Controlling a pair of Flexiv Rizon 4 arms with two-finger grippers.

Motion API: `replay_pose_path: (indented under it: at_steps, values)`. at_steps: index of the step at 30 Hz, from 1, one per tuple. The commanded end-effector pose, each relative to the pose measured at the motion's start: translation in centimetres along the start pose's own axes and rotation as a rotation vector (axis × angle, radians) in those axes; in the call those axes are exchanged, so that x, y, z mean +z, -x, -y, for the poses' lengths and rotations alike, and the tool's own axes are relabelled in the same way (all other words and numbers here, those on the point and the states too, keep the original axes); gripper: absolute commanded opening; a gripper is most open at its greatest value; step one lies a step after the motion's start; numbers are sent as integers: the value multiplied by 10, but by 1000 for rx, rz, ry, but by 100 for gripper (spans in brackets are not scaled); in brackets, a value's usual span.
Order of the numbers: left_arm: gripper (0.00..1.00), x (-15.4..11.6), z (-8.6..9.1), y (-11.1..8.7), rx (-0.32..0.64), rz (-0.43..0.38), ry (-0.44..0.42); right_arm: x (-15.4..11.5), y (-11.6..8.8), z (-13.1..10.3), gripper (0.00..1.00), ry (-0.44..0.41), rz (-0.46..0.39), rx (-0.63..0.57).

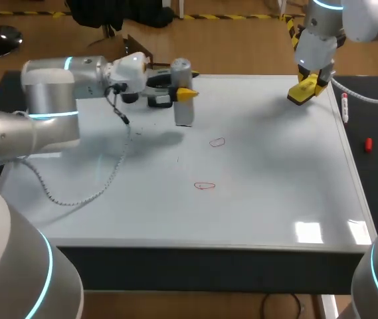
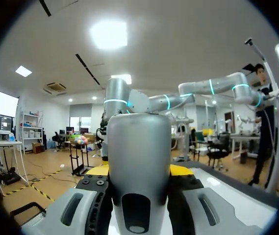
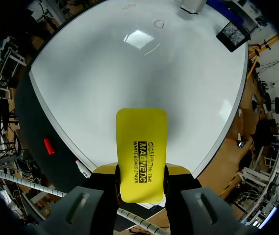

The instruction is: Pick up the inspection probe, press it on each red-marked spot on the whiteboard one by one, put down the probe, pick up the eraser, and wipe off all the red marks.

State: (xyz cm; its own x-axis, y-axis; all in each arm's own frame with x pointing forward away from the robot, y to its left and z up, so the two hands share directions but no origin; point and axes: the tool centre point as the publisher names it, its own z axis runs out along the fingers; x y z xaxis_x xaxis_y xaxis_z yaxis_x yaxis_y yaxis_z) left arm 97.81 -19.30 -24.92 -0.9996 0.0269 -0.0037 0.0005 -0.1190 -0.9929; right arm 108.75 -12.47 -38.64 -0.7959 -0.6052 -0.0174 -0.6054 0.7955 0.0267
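Note:
The grey cylindrical probe [image 1: 183,113] stands upright over the far middle part of the whiteboard [image 1: 268,173]. My left gripper [image 1: 183,94] is shut on it from the side. In the left wrist view the probe [image 2: 139,152] fills the gap between the fingers. Two red marks [image 1: 217,141] [image 1: 204,186] are drawn near the board's middle, apart from the probe. My right gripper [image 1: 306,88] hangs over the far right corner, shut on the yellow eraser [image 1: 297,97]. The right wrist view shows the eraser [image 3: 141,147] held clear above the board [image 3: 105,73], with a red mark [image 3: 159,23] far ahead.
A marker pen [image 1: 345,106] lies along the whiteboard's right edge. Its red cap [image 1: 369,144] rests on the dark mat beside the board. A grey cable [image 1: 82,193] trails from my left arm across the board's left side.

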Motion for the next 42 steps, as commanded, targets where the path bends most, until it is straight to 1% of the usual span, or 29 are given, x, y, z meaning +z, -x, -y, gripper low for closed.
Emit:
replay_pose_path:
  at_steps: [1, 5, 10, 14, 19, 27, 42]
  values:
    - [0, -55, 13, -10, 8, 116, 9, -1, 1, 1, 0, -2, -5, -1]
    - [0, -100, 18, -6, 22, 184, 30, -1, 1, 1, 0, -2, -5, -1]
    - [0, -145, 22, -4, 29, 245, 40, -1, 1, 1, 0, -2, -5, -1]
    - [0, -171, 24, -4, 29, 282, 40, -1, 1, 1, 0, -2, -5, -1]
    - [0, -193, 27, -3, 37, 315, 37, -1, 1, 1, 0, -2, -5, -1]
    - [0, -211, 30, -5, 37, 349, 33, -1, 1, 1, 0, -2, -5, -1]
    - [0, -211, 30, -5, 37, 349, 33, -1, 1, 1, 0, -2, -5, -1]
